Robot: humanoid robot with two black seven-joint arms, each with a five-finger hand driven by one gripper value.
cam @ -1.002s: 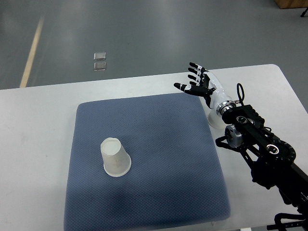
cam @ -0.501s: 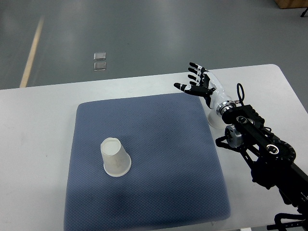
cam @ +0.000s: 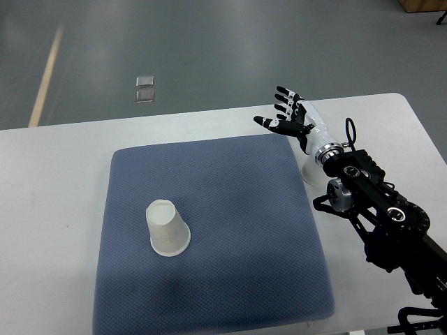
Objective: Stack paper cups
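A white paper cup (cam: 167, 229) stands upside down on the left half of a blue-grey quilted mat (cam: 237, 209), its wider mouth pressed to the fabric and its closed base facing up, well apart from the robot's arm. A second paper cup (cam: 312, 174) shows only in part at the mat's right edge, sitting on the white table (cam: 56, 181) just beside the fabric and mostly hidden beneath the robot's wrist; how it stands cannot be told. The right hand (cam: 291, 118) hovers above the mat's far right corner, its black-tipped fingers (cam: 281, 98) spread wide and the thumb pointing toward the picture's left, holding nothing and touching neither cup. Its white forearm shell runs back into a black jointed arm (cam: 380, 213) that comes in from the lower right. The mat covers most of the table's middle. Beyond the table's far edge lies a grey floor (cam: 209, 49) with a pale stripe (cam: 45, 73) at the left and two small square plates (cam: 145, 88) set into it.
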